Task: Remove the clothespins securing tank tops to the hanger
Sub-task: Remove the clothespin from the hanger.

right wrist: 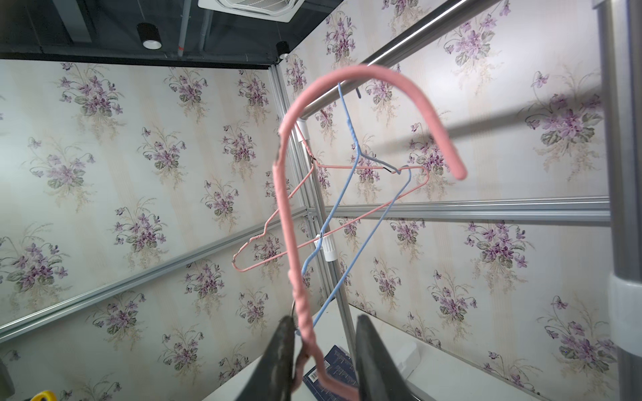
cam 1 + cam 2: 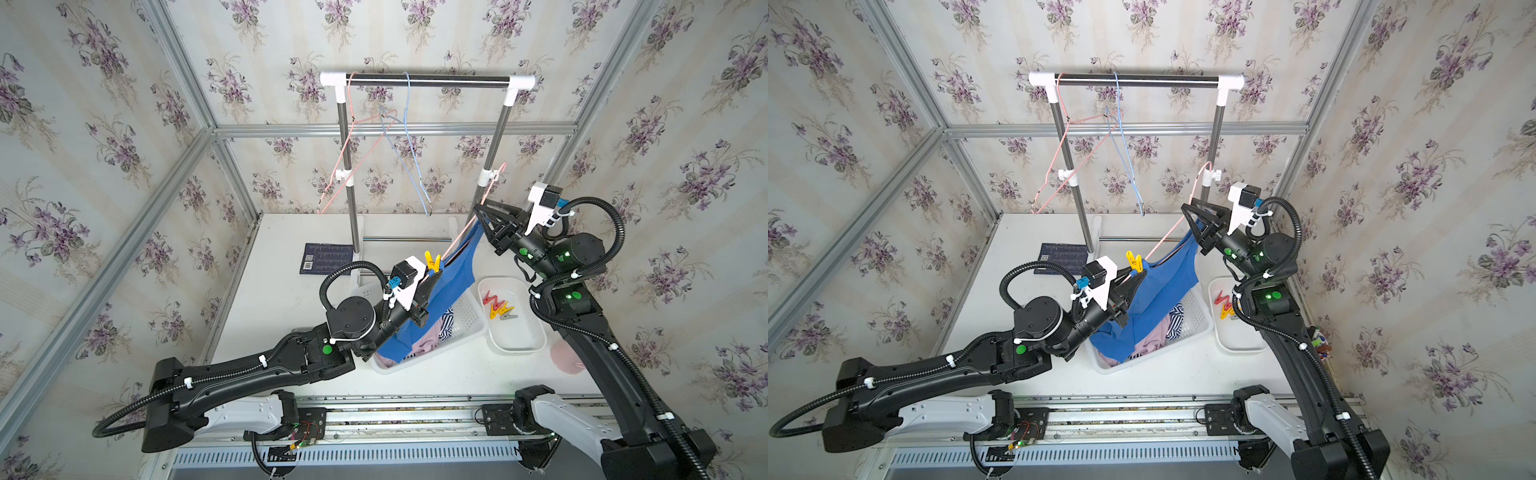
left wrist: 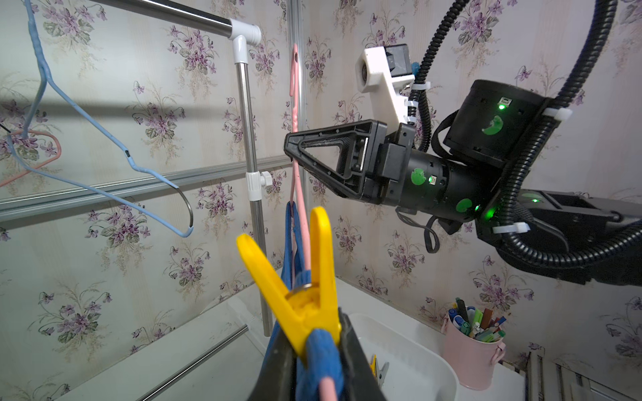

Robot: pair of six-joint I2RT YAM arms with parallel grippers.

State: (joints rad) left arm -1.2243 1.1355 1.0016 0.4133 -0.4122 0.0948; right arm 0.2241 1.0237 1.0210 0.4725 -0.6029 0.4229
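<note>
Nearest, over the white table (image 2: 291, 332): left gripper (image 3: 314, 350) pressed together on the strap of the blue tank top (image 2: 453, 282) and on the pink hanger (image 1: 285, 215) wire running through it, right under the yellow clothespin (image 3: 305, 305). Clipped over blue strap and wire alike, prongs flared upward.

Below, blue fabric draped down into a white basket (image 2: 469, 320), next to the striped tank top (image 2: 446, 322) and the pink-mauve tank top (image 2: 424, 345), both heaped inside.

Just beside the basket, a white tray (image 2: 523, 332) with loose clothespins (image 2: 498, 309) in red, yellow and grey, bunched at one end. Beside the tray, partly behind the right arm, a pink cup (image 3: 476, 347) full of pens.

Higher and farther along the same wire, right gripper (image 1: 324, 321) spread around the hanger's neck: one of its fingers (image 1: 281, 347) against the wire, a clear gap to the other. Hook curled free in the air, close to a post of the rack (image 2: 428, 79).

At the rack's foot, a dark booklet (image 2: 326, 257) flat on the table.

Farthest back, on the top rail, a bare pink hanger (image 1: 347, 167) and a blue hanger (image 3: 104, 133), crossed over each other
</note>
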